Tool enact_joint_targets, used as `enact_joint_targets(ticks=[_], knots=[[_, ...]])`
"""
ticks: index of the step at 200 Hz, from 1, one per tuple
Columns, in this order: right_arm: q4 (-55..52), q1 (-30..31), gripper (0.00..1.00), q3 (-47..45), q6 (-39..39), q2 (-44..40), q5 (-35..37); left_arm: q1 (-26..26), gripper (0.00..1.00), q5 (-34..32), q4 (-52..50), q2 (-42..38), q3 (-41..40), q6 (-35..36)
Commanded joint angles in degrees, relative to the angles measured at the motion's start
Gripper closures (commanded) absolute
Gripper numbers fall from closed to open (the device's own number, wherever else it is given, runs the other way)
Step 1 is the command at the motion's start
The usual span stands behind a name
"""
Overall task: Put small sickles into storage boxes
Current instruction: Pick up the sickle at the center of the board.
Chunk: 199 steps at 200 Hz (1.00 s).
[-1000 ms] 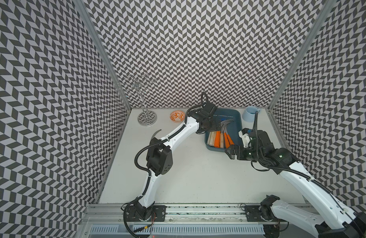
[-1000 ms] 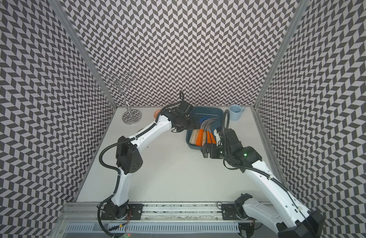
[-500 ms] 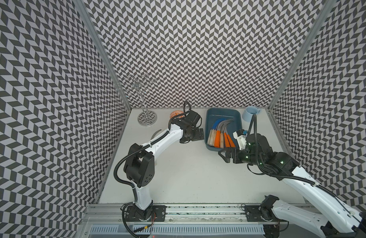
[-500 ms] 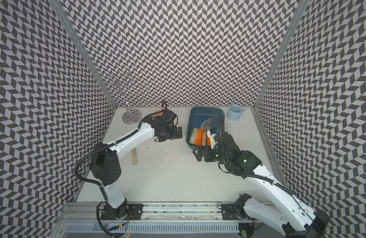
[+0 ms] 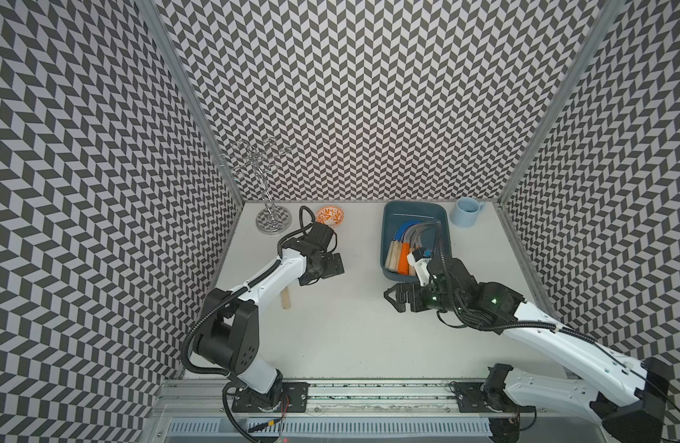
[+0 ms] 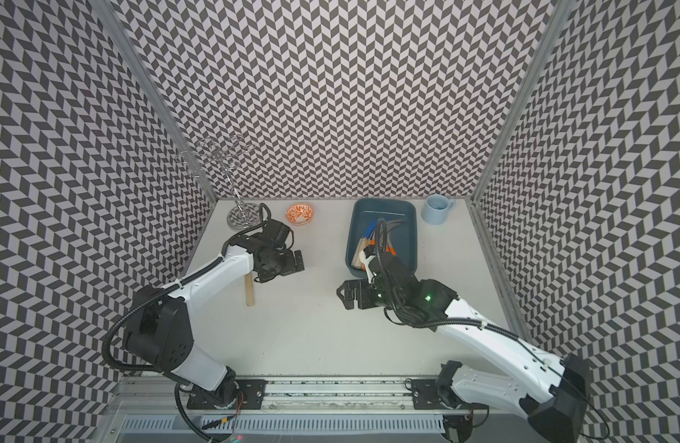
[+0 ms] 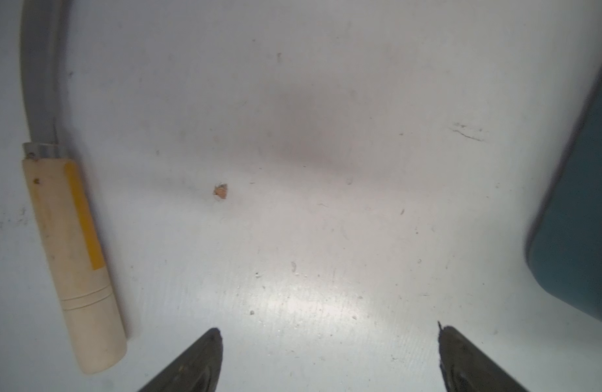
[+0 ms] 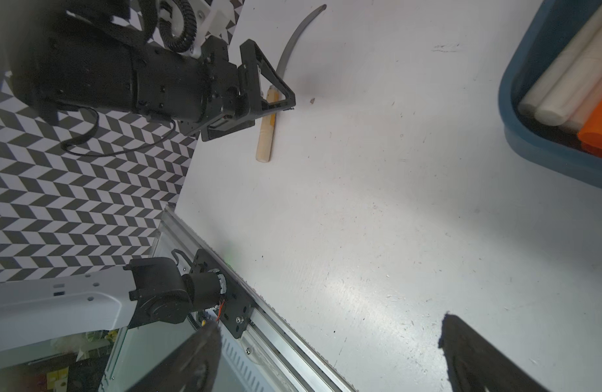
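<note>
Both arms pulled back from the blue tray point(image 5: 384, 237) at 1 o'clock.
Left pincer point(image 5: 332, 264) and right pincer point(image 5: 397, 301) are wide and empty; wooden sickle point(image 5: 285, 301) lies at 9 o'clock, other sickles point(image 5: 403, 245) inside the tray.

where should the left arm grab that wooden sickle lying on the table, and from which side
Grip the straight wooden handle, mid-length, from above with the fingers across it. The sickle lies flat on the table, and its curved blade is too thin to pinch.
</note>
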Motion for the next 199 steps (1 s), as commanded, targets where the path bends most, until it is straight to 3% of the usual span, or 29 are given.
enact_joint_targets(ticks=[1,45,109,166,199], knots=[[5.0,2.2,0.0,2.3,1.0,2.2,0.9,2.8,0.03,-2.6,1.0,-3.7,-2.9,-0.1],[7.2,7.1,0.0,5.3,0.9,8.4,0.7,9.7,0.11,-5.1,1.7,-8.4,-9.1,0.3],[7.1,9.9,0.0,8.0,0.0,13.3,0.1,19.5,0.23,-1.8,7.4,-7.4,-16.0,4.0],[7.1,9.8,0.01,7.8,-0.9,13.9,1.0,20.9,0.49,-0.9,11.2,-2.5,-15.9,6.5],[7.0,9.8,0.0,7.7,-1.2,14.0,1.7,20.9,0.5,-2.3,12.3,-0.7,-16.0,8.2]])
